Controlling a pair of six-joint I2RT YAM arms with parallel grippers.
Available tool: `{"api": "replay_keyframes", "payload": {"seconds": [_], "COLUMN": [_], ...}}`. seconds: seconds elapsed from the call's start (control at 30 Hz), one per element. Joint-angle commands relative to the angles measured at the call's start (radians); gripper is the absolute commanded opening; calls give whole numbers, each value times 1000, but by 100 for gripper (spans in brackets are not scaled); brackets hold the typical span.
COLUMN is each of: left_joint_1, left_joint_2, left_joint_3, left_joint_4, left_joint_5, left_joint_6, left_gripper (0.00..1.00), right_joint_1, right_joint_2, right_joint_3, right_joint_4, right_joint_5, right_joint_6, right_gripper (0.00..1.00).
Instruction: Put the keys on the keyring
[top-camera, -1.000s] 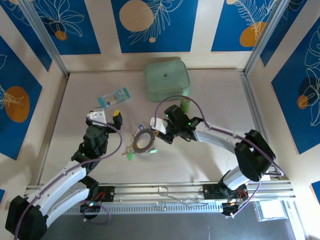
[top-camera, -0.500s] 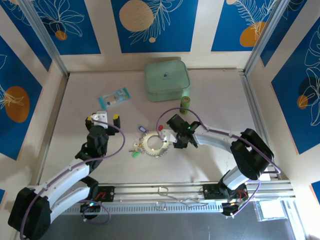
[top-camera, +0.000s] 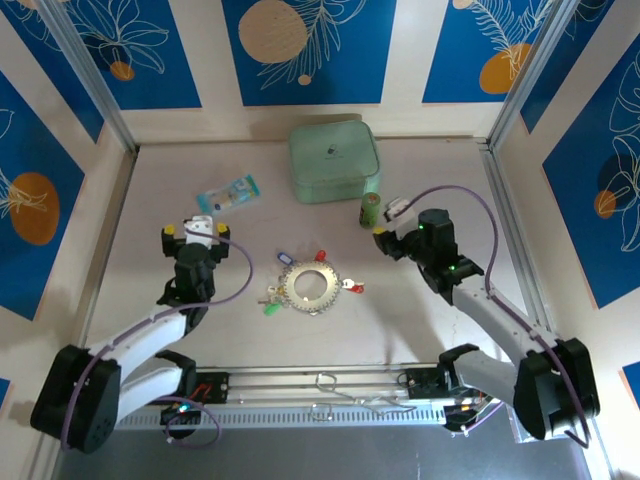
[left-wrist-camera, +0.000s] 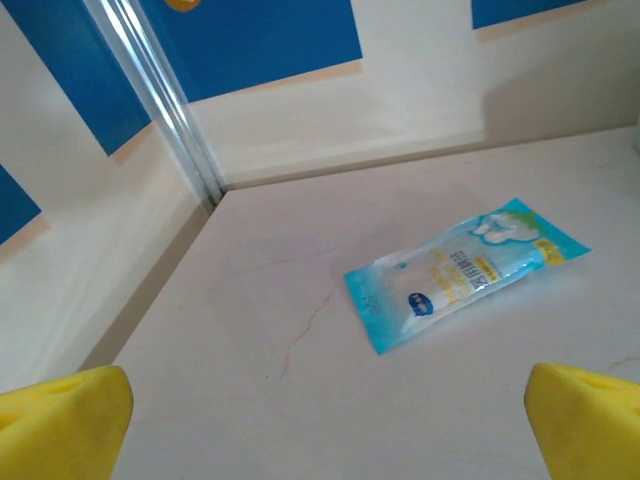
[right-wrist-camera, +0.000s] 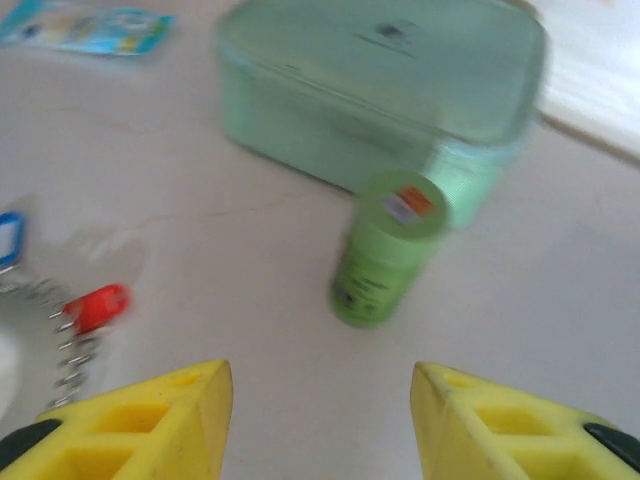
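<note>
The silvery beaded keyring (top-camera: 308, 286) lies flat mid-table. Keys fan out around its rim: a blue-headed one (top-camera: 284, 258), two red-headed ones (top-camera: 321, 256) (top-camera: 352, 287) and a green one (top-camera: 268, 308). Whether each key is threaded on the ring I cannot tell. My left gripper (top-camera: 194, 230) stands open, well left of the ring, holding nothing. My right gripper (top-camera: 386, 228) is open to the right of the ring, near the green bottle. In the right wrist view the open gripper (right-wrist-camera: 320, 425) faces the bottle, with a red key (right-wrist-camera: 95, 305) and the keyring's edge (right-wrist-camera: 65, 350) at the left.
A green cylindrical bottle (top-camera: 370, 209) (right-wrist-camera: 385, 250) stands just in front of a mint-green square case (top-camera: 334, 160) (right-wrist-camera: 380, 85). A blue sachet (top-camera: 228, 196) (left-wrist-camera: 465, 270) lies at the back left, ahead of the left gripper (left-wrist-camera: 325, 430). Walls and metal posts bound the table.
My right gripper opened, let go at the keyring and drew back right toward the bottle. My left gripper pulled away left. The ring now lies free on the table.
</note>
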Motion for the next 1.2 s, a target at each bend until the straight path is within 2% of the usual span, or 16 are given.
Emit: {"api": "replay_keyframes", "payload": {"seconds": [0.0,0.1,0.2,0.4,0.43,0.53,0.57,0.6,0.63,0.7,0.73,0.77,0.83,0.9,0.93,1.17], "left_joint_1": [31,55,73,111,109,121,127,135,147,176,181,180,183,180,182,183], "left_joint_2": [64,141,230,478,503,461,472,466,455,493,550,544,497,526,510,514], "left_joint_3": [-40,-50,-66,-89,-90,-67,-60,-54,-49,-53,-52,-51,-23,4,13,14], "left_joint_4": [182,246,344,647,680,563,566,542,509,519,608,609,464,478,428,434], "left_joint_5": [26,51,77,155,172,224,237,253,279,345,354,351,355,301,302,305], "left_joint_6": [22,13,2,11,29,6,10,2,-11,-30,-14,-10,-35,-34,-48,-46], "left_gripper": [100,100,100,100,100,100,100,100,100,100,100,100,100,100,100,100], "right_joint_1": [-129,-229,-308,-320,-317,-302,-298,-300,-307,-329,-328,-326,-323,-320,-320,-321], "right_joint_2": [24,26,75,296,333,450,456,432,438,440,441,443,443,441,443,443], "right_joint_3": [-85,-204,-300,-295,-277,-246,-225,-186,-170,-172,-174,-175,-170,-169,-171,-168], "right_joint_4": [179,367,606,834,827,885,861,738,722,725,733,735,730,723,726,721], "right_joint_5": [36,71,-45,-161,-171,-178,-173,-173,-167,-168,-163,-158,-153,-148,-148,-146], "right_joint_6": [202,201,233,244,235,220,220,209,227,255,253,253,251,251,252,252], "right_gripper": [49,49,49,45,42,42,43,44,45,47,47,47,49,51,52,56]}}
